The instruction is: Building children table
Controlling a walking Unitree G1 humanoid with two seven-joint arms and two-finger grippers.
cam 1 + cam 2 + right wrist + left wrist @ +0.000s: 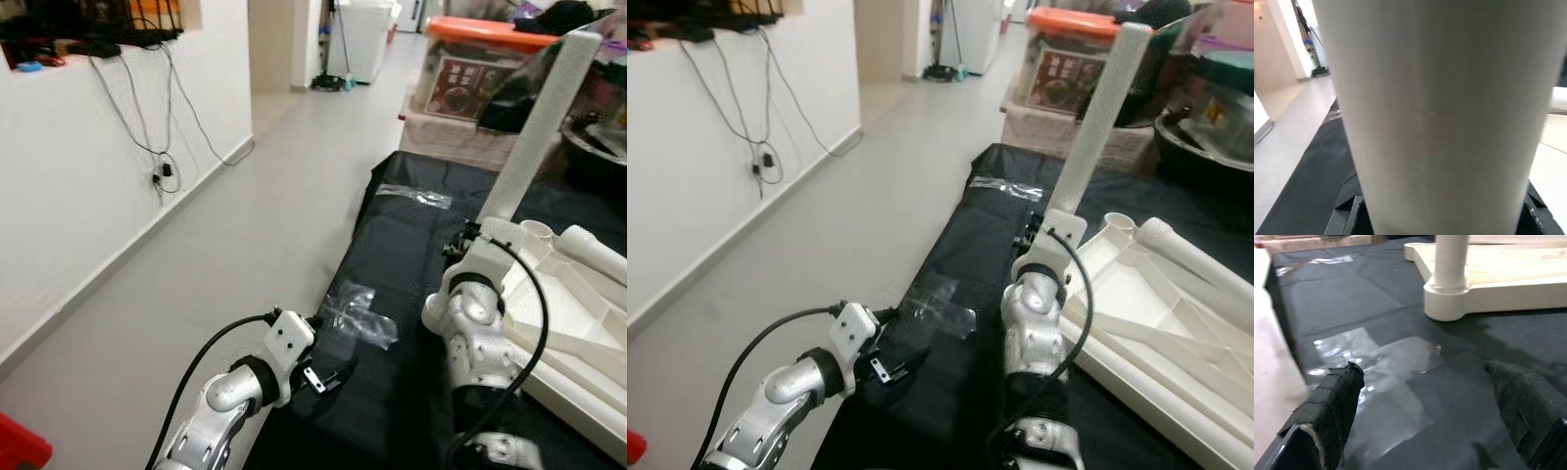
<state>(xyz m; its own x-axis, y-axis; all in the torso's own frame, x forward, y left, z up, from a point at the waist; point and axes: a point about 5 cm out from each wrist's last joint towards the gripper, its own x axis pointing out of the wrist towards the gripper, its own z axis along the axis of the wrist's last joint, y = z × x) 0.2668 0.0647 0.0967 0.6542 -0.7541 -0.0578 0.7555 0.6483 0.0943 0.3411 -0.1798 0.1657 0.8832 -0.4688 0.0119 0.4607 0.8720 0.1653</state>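
Assembly looks barely begun: right gripper [1046, 227] fingers pinch one upright leg [1095, 125] at the upturned tabletop's [1136, 313] corner, left gripper [1435, 396] spread idle, other legs [1195, 257] lying loose.

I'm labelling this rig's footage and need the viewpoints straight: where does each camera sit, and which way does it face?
Left eye view: on the head, looking forward and down at the black cloth mat, the white plastic table top and the upright white table leg; both silver arms show.
Right eye view: same head, same scene, shifted sideways.
Left wrist view: along the open left gripper, low over the mat, toward the leg's base.
Right wrist view: along the right gripper, pressed against the leg.
Every view shares that leg.
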